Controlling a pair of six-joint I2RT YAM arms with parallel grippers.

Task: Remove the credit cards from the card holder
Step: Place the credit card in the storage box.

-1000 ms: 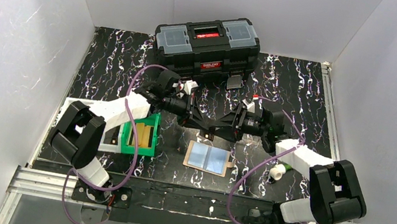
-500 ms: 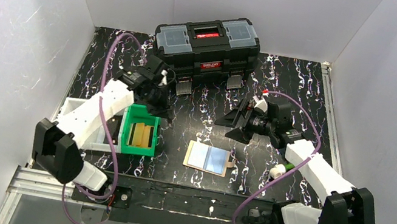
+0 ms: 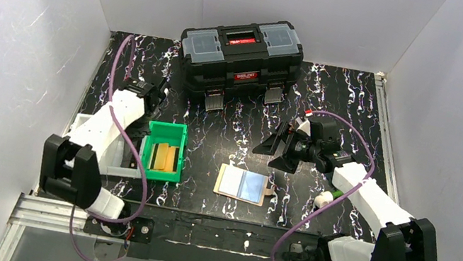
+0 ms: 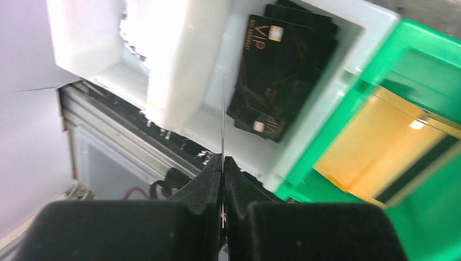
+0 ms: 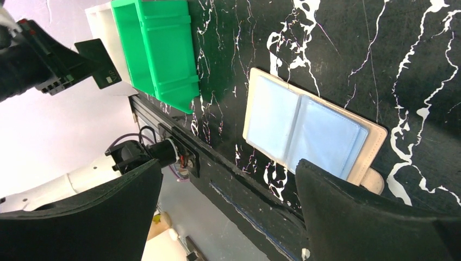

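The tan card holder [image 3: 244, 185] lies open and flat on the black marbled table, near the front edge. Both its halves show light blue faces [image 5: 304, 128]. My right gripper [image 3: 276, 151] hovers just behind it, wide open and empty [image 5: 227, 166]. My left gripper [image 3: 148, 103] is at the left, over the white tray [image 3: 87, 125]. It is shut [image 4: 223, 159] on a thin card [image 4: 223, 114] seen edge-on. In the right wrist view that card [image 5: 99, 66] looks dark.
The white tray [image 4: 348, 49] holds several black VIP cards [image 4: 277, 76]. A green bin [image 3: 166, 132] with yellow-tan slabs [image 4: 380, 141] stands beside it. A black toolbox [image 3: 242, 53] sits at the back. A small white and green object [image 3: 324, 199] lies right of the holder.
My left gripper has swung left from the middle of the table to above the white tray, carrying the card. My right gripper stayed in about the same place and is wide open.
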